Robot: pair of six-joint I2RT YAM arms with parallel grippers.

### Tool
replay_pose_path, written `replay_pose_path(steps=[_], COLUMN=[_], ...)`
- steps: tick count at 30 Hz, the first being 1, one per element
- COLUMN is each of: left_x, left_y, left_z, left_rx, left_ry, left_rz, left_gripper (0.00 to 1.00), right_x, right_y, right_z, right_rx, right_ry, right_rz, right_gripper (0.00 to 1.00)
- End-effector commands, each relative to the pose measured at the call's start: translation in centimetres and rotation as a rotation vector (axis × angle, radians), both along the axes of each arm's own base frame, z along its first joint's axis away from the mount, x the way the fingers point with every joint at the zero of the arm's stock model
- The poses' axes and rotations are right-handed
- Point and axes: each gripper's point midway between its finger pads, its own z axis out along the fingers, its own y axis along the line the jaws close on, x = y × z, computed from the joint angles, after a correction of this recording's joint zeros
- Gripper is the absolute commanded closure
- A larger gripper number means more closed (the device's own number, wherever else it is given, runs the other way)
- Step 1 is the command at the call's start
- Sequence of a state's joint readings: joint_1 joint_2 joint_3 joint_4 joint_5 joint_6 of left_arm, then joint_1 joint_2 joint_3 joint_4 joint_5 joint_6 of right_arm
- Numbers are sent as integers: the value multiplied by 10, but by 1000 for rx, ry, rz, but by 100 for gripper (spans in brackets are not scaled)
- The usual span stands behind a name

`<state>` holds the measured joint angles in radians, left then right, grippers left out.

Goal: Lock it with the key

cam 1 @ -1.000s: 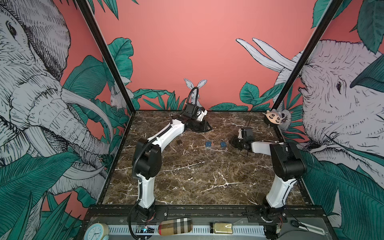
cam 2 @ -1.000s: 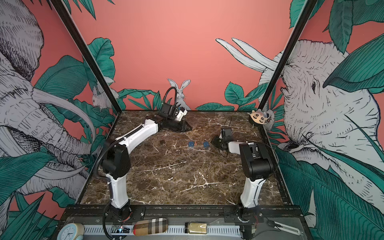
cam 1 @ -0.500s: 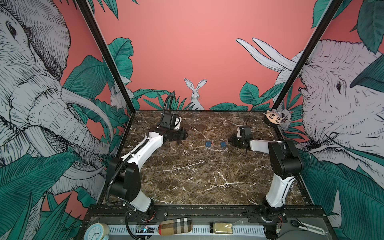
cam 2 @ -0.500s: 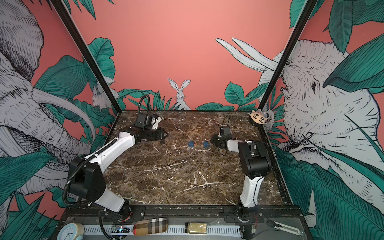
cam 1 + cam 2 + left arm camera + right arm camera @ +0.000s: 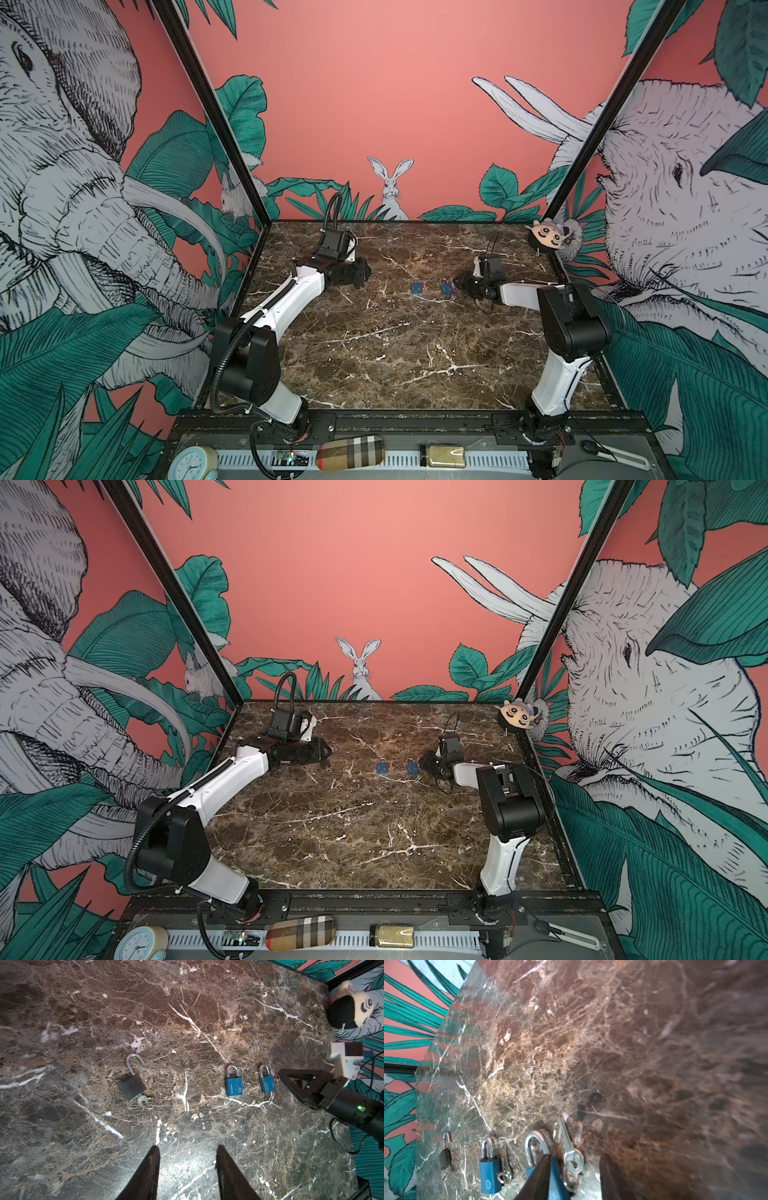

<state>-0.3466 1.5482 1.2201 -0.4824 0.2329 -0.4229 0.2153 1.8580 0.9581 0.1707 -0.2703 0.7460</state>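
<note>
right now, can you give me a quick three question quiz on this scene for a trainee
1. How many blue padlocks lie on the table?
2. True or false: the black padlock has a key in it.
3. Which is the right hand nearest? A: the black padlock. B: one of the blue padlocks.
Key: 1 two; 2 true; 3 B.
</note>
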Motion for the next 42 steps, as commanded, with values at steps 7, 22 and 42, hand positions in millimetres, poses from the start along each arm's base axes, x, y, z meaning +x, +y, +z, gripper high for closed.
replay_pose_path(steps=[7, 22, 42], left_x=[0, 37, 60], left_y=[24, 31, 34], left_z=[-37, -89, -128], left_rx=[134, 261, 330], left_ry=[124, 278, 390], left_rz=[52, 135, 218], left_gripper=[55, 33, 39], right_x=[-29, -48, -137], right_y=[-18, 18, 22], right_z=[16, 87, 126], right_rx=[-142, -51, -192], right_ry=[41, -121, -214], right_rz=[41, 231, 259], right_gripper=[32, 1, 1])
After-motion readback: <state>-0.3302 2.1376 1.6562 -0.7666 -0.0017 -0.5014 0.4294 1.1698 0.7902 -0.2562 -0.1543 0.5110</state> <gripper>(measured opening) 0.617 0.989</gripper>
